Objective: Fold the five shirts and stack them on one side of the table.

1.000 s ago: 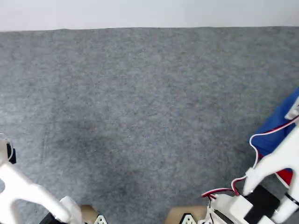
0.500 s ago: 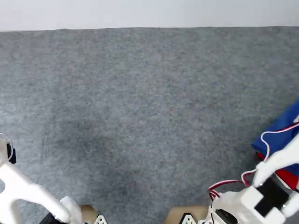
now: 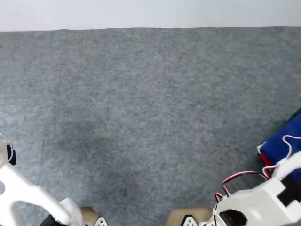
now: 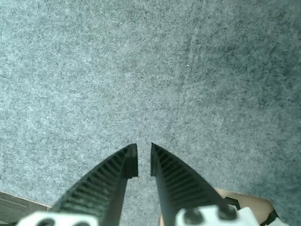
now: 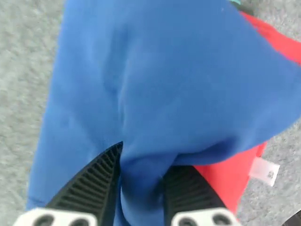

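Observation:
A blue shirt lies bunched over a red shirt that has a white label. My right gripper is shut on a fold of the blue shirt, and the cloth bulges over one fingertip. In the high view the blue shirt lies at the table's right edge with a strip of the red shirt under it, just beyond the right arm. My left gripper hangs over bare felt, partly open with nothing between its fingers.
The grey felt table stretches wide between the arms and the far white wall. The left arm rests at the near left corner. A sliver of teal cloth peeks from behind the blue shirt.
The right arm has drawn back toward the near right corner, dragging the blue shirt further to the right edge. The left arm has not moved.

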Robot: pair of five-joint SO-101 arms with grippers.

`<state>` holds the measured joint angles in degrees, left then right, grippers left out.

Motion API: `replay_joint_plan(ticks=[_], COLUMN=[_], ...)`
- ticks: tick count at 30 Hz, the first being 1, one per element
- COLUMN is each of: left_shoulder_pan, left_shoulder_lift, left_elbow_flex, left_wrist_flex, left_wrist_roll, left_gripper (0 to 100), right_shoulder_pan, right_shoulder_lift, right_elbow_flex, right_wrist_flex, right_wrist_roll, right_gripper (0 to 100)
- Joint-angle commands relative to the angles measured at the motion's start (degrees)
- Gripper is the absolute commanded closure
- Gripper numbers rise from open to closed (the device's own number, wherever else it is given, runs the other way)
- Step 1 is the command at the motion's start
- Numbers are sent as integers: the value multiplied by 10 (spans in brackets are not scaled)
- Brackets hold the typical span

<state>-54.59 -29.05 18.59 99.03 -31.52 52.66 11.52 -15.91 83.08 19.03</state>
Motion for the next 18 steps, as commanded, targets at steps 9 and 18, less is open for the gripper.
replay_joint_plan(ticks=[9,18], left_shoulder_pan=[4,4], left_shoulder_lift=[-18,-17], left_elbow_flex=[-19,-19], left_wrist_flex=[15,15], left_wrist_roll=[-5,-5], left_gripper=[946,946], right_shoulder_pan=[30,24], right_shoulder_lift=[-1,-76], right_elbow_flex=[-24,-24], right_wrist_flex=[-17,17], right_wrist_roll=[69,50], right_gripper=[753,582])
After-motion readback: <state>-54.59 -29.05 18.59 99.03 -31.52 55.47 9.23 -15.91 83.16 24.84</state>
